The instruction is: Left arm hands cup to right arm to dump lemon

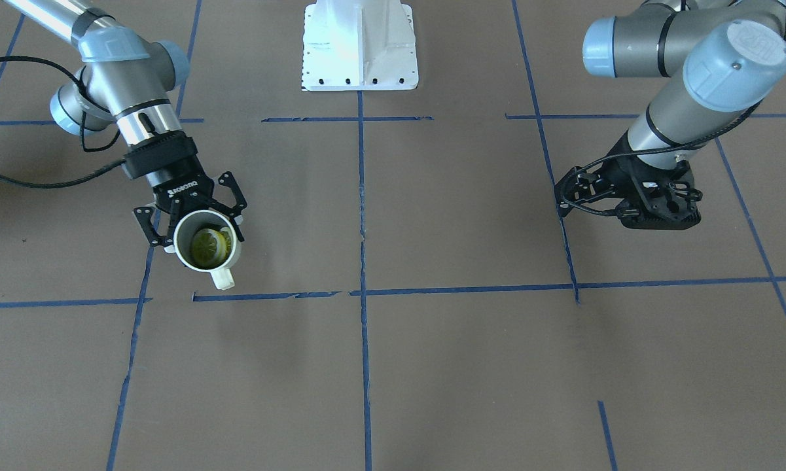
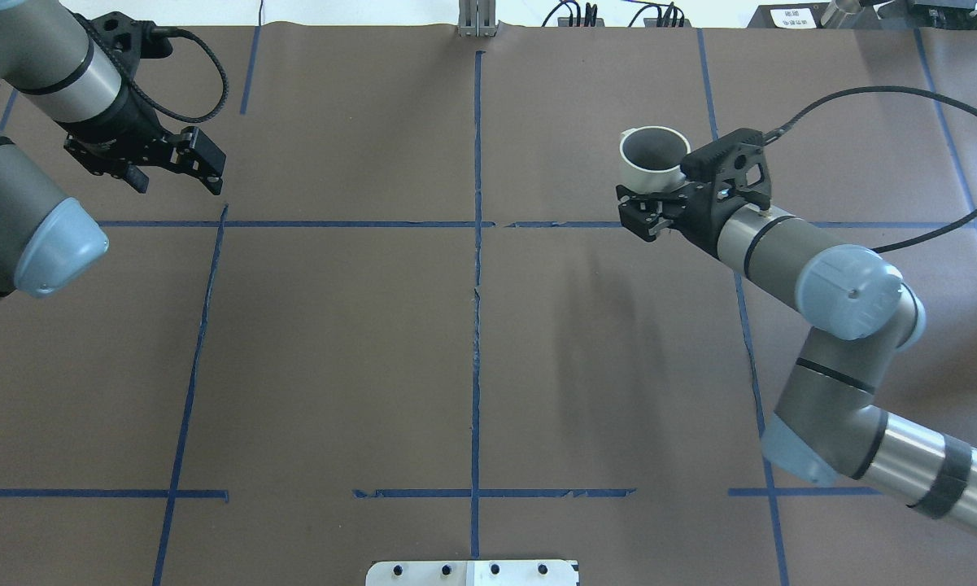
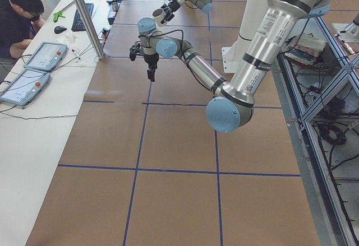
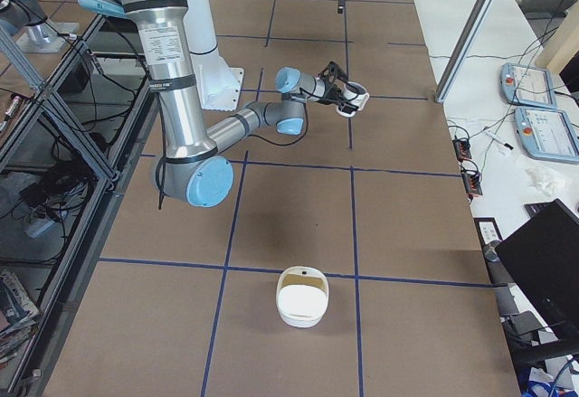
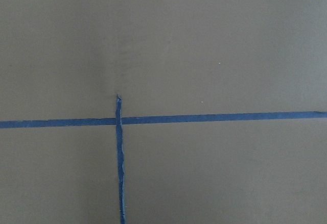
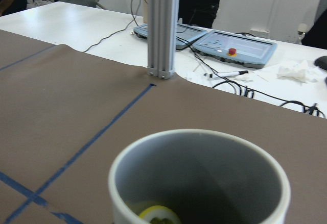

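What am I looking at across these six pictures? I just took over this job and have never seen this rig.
Two robot arms work at a brown table marked with blue tape. Two cameras look down on it, one from behind the robot and one facing it; two look along the table from its ends; one rides on each wrist. The right arm's pincer is shut on the white cup, held upright above the table. The lemon piece lies inside it, so nothing is dumped yet. The left arm's pincer holds nothing and hangs apart, on the other side; its wrist camera sees only the table and tape. A white bowl-like container sits near the end by the robot's right.
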Motion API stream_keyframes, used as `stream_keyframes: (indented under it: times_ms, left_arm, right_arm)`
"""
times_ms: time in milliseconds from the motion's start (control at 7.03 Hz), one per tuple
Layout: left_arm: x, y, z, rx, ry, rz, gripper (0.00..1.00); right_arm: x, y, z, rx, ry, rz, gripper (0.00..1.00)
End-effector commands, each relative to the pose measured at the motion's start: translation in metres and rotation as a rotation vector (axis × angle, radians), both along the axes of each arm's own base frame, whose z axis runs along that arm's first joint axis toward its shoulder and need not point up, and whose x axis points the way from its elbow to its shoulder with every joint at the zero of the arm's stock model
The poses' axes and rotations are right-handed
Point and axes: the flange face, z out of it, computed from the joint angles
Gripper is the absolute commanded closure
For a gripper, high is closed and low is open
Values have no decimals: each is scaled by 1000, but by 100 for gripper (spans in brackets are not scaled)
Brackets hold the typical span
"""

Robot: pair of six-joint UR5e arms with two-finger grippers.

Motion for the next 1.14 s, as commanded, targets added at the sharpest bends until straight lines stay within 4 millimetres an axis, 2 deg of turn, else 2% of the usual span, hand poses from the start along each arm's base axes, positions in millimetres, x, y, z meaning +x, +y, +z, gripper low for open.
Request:
stream_keyframes:
  times_ms: [0,142,285,427,569,854,996]
  left_arm:
    - [-25,-2,23,7,-39,26,0]
    - [-31,5,28,3,-42,23,0]
    - [-32,7,29,-2,-42,17,0]
    - [-35,12,35,-3,-54,7,0]
    - [-39,15,32,-21,-56,-38,0]
    - [-40,19,28,-33,-50,-61,0]
    - [-38,20,28,-33,-50,-56,0]
  right_arm:
    - [103,40,47,-75,33,64,88]
    - [140,68,70,-79,39,67,86]
    - [178,95,110,-47,-5,74,87]
    - [197,107,138,-31,-28,81,87]
    - [225,121,172,-29,-34,98,87]
    - [279,149,275,-15,-71,110,88]
    - [301,158,302,-32,-100,133,89]
